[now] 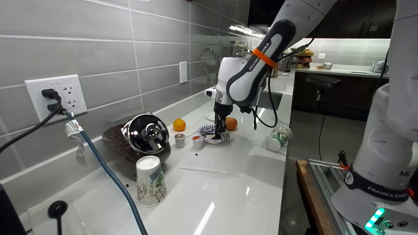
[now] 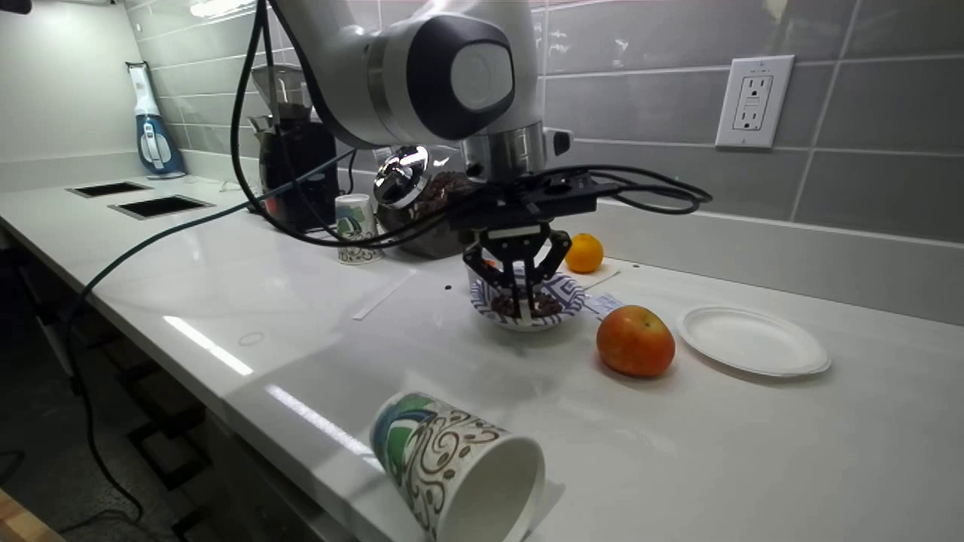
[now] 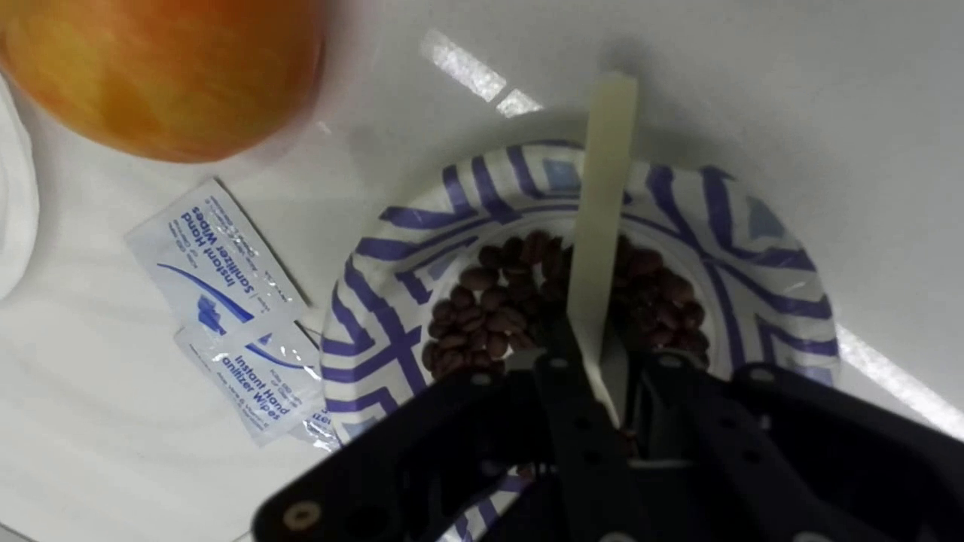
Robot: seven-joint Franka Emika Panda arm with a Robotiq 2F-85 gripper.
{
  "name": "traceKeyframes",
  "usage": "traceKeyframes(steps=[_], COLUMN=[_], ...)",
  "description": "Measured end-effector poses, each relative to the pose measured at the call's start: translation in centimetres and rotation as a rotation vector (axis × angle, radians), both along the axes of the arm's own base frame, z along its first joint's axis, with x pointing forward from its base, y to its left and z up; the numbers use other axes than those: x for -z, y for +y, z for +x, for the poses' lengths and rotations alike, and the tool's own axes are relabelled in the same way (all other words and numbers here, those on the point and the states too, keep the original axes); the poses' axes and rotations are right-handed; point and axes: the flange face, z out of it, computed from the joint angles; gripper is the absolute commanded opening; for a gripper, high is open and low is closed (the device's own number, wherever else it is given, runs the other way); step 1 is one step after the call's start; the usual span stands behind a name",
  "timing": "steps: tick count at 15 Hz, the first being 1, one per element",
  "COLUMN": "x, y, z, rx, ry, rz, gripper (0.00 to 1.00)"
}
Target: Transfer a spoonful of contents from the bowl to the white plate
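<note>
The bowl, white with a purple-patterned rim, stands on the counter in both exterior views (image 1: 205, 129) (image 2: 566, 292) and fills the wrist view's middle (image 3: 392, 260). Dark brown beans (image 2: 548, 305) (image 3: 482, 316) lie in it. My gripper (image 1: 220, 134) (image 2: 525, 305) (image 3: 595, 340) reaches down into the bowl. Its fingers are close together on a whitish spoon (image 3: 605, 181), whose handle sticks out over the rim. The spoon's scoop end is hidden by the fingers. The white plate lies apart from the bowl, beyond the fruit (image 1: 210, 116) (image 2: 753, 340) (image 3: 13, 196).
A red-orange fruit (image 1: 231, 124) (image 2: 635, 341) (image 3: 166, 83) sits between bowl and plate. Wipe packets (image 3: 218, 260) lie beside the bowl. Small cups (image 1: 197, 142), an orange (image 1: 179, 124), a lidded bean jar (image 1: 148, 133) and paper cups (image 1: 151, 181) (image 2: 459, 467) stand or lie around.
</note>
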Motion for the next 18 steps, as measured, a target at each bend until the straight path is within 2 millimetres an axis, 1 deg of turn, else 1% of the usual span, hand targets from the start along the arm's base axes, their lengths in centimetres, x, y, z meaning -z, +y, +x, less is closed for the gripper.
traceKeyframes(steps=[4, 7, 12, 14, 18], x=[-0.3, -1.1, -2.7, -3.7, -6.2], y=[-0.3, -0.6, -1.8, -2.2, -2.7], z=[-0.6, -0.8, -1.5, -1.8, -2.5], rx=[0.015, 0.017, 0.027, 0.030, 0.031], ry=[-0.039, -0.073, -0.130, -0.157, -0.185], rz=[0.066, 0.096, 0.128, 0.138, 0.155], gripper=[0.06, 0.06, 0.06, 0.06, 0.05])
